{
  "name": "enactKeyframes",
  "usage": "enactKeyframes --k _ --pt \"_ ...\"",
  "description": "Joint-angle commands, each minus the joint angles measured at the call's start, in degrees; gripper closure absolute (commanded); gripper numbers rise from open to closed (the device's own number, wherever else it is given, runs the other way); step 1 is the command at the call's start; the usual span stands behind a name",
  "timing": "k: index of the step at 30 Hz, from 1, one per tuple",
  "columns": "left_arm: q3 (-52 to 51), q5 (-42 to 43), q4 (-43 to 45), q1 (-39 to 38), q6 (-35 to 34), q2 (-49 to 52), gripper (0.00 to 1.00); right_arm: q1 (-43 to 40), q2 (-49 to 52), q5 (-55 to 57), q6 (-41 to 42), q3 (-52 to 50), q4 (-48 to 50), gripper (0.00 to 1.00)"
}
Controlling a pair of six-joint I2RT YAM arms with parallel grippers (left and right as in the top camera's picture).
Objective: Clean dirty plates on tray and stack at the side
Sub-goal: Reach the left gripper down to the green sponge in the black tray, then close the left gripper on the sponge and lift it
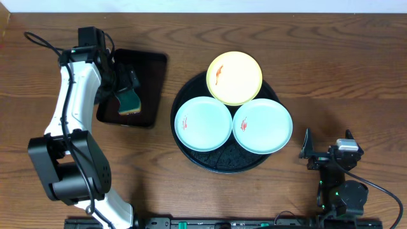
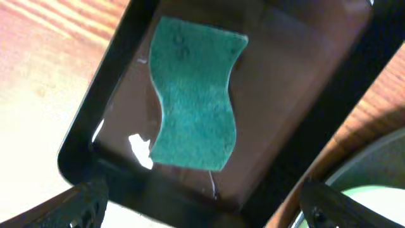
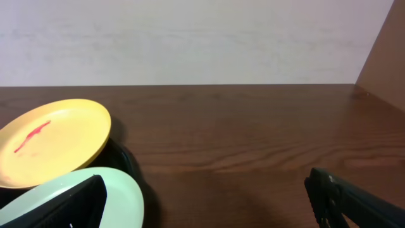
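My left claw (image 2: 205, 202) hangs spread over the sponge (image 2: 193, 95), the wiper for smeared plates (image 1: 203, 123). Right claw (image 3: 205, 206) idles, likewise spread.

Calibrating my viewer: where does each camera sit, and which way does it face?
Overhead: above the table, facing straight down at the round tray of plates; both arms show.
Left wrist: faces down at the green sponge in the rectangular tray; left gripper fingers at bottom corners.
Right wrist: low, facing level across the table toward the wall; right gripper fingers at bottom corners.
Shared: overhead and right wrist both show the yellow plate.
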Motion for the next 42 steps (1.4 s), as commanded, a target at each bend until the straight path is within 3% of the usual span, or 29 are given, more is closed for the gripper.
enactKeyframes --k 1,12,25,32,39,42 --pt "1.66 -0.57 1.55 0.2 0.33 1.55 0.03 0.55 -0.24 0.26 -0.85 -0.07 -0.26 0.01" --pt "1.03 -5.09 4.17 0.2 0.33 10.14 0.03 0.55 -0.24 0.26 -0.85 -0.07 -0.26 0.01" --pt "1.03 -1.11 8.48 0.13 0.33 15.47 0.04 0.55 -0.24 0.26 -0.85 -0.07 -0.26 0.01" --pt "0.59 -1.14 10.12 0.15 0.31 15.56 0.16 0.55 -0.24 0.26 -0.85 -0.07 -0.26 0.01" --pt "-2.21 -1.14 10.99 0.15 0.33 15.56 0.17 0.55 -0.24 0.26 -0.85 -0.07 -0.26 0.01" --pt "-2.25 -1.11 10.88 0.15 0.31 15.56 0.29 0.55 -0.24 0.26 -0.85 -0.07 -0.26 0.01"
